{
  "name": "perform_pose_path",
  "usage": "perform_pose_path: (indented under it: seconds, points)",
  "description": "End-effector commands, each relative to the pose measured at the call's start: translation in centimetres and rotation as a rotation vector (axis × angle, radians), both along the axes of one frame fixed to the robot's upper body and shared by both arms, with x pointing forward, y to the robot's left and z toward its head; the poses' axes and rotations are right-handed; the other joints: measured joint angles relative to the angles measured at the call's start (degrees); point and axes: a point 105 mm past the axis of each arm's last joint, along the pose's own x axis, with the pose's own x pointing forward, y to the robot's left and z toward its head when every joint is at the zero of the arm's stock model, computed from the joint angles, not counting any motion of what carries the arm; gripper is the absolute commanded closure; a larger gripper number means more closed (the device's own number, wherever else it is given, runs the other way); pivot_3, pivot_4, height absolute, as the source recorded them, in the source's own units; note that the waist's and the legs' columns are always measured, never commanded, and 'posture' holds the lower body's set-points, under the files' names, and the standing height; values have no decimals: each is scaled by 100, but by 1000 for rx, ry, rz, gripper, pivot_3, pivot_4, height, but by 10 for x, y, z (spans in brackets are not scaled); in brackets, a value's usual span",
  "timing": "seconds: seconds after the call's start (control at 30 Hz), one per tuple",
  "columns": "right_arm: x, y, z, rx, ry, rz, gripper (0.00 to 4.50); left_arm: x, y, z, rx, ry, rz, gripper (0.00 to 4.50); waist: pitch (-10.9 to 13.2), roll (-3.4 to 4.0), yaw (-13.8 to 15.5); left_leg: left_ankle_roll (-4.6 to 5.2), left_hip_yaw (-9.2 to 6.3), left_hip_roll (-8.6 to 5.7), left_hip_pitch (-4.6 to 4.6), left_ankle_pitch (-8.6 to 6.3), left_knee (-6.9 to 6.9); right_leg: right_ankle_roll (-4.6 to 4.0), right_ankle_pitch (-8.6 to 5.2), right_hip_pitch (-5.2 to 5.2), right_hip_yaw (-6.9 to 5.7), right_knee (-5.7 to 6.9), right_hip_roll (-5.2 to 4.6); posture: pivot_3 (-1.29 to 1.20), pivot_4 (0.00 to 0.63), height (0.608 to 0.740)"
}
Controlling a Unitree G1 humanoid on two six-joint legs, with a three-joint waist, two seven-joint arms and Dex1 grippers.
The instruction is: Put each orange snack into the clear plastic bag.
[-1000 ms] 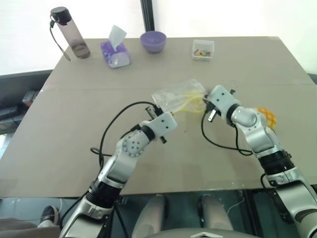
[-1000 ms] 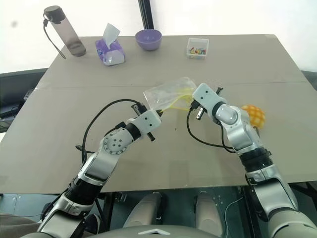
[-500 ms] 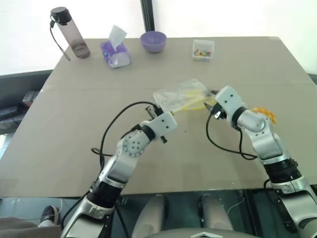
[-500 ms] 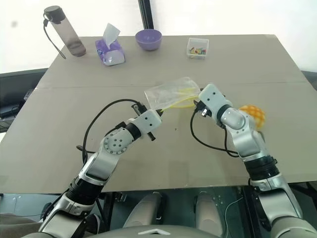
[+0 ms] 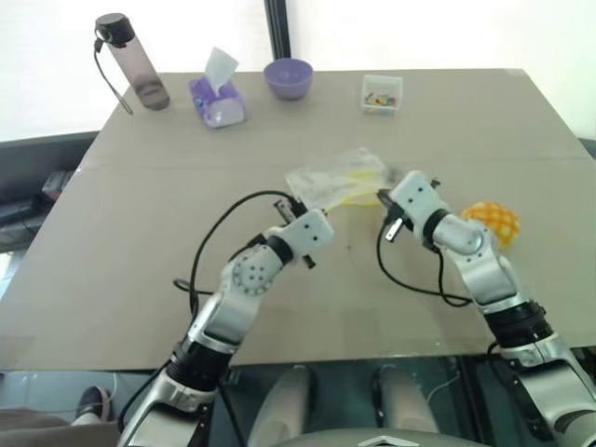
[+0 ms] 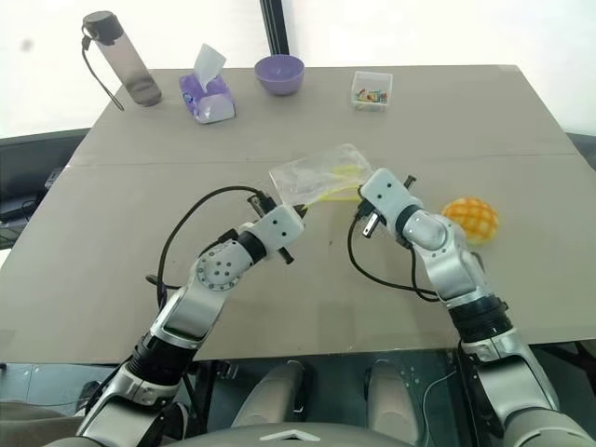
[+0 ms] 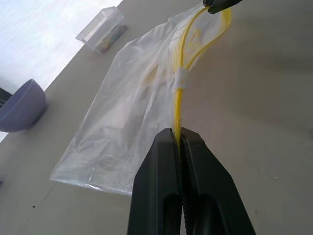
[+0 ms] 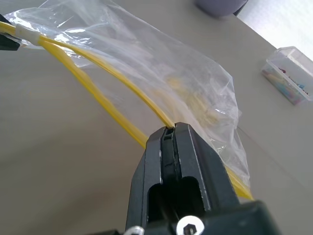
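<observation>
The counter [image 5: 140, 242] carries everything. Along its far edge, from the far left corner toward the right, stand a smoky water bottle [image 5: 133, 63], a purple tissue pack [image 5: 217, 99], a purple bowl [image 5: 288, 78] and a small clear box [image 5: 382, 93] of colourful bits. Near the middle of the counter the clear plastic bag [image 5: 333, 177] is held between the two arms (its yellow strip bowed into a loop on the near side). The left gripper [image 7: 179, 138] has its fingers [image 7: 159, 166] pinched shut on one end of that strip; the right gripper [image 8: 170, 133] has its fingers [image 8: 191, 156] clamped on one band of the strip. The orange snack [image 5: 494, 222] sits on the counter toward the right edge, just beyond the right forearm and apart from the bag.
</observation>
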Motion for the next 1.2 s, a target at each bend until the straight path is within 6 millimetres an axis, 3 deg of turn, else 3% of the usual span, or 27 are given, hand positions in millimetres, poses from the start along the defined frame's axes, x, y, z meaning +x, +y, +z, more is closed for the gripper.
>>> perform_pose_path:
  seconds: [0.03, 0.27, 0.53, 0.8, 0.93, 1.2]
  points:
    - [-2, 0, 24, 20, -82, 11, 4466, 2, 5, 12, -12, -46, 26, 4500, 0, 0, 1, 0, -1, 0, 0, 0, 0, 0, 0, 0, 0, 0, 0, 0, 150, 740]
    - [-12, -1, 27, 33, -86, 24, 4466, 4, 7, 11, -9, -42, 39, 4500, 0, 0, 1, 0, -3, 0, 0, 0, 0, 0, 0, 0, 0, 0, 0, 0, 150, 740]
    - [-9, 4, 22, 40, -74, 19, 4466, 5, 6, 9, -6, -32, 35, 4500, 0, 0, 1, 0, -3, 0, 1, 0, 2, 0, 0, 0, -1, 2, 1, 0, 150, 740]
    - [6, 10, 4, 27, -34, 6, 4466, 2, 0, 15, -37, -46, 15, 4500, 0, 1, -17, 0, -1, 1, 2, 0, 4, 0, 0, 0, 0, 3, 1, 0, 150, 740]
    - [17, 16, 8, 36, -60, 8, 4466, -3, -6, 15, -43, -43, -23, 4500, 0, 0, -15, -1, 1, 1, 3, 0, 4, 0, 0, 0, 2, 5, 1, 0, 150, 740]
    - [29, 31, 4, -149, -166, 79, 4466, -10, -22, 13, -36, -30, -108, 4500, 0, 1, -17, -1, 1, 0, 3, 1, 4, 0, 0, 0, 2, 4, 1, 0, 150, 740]
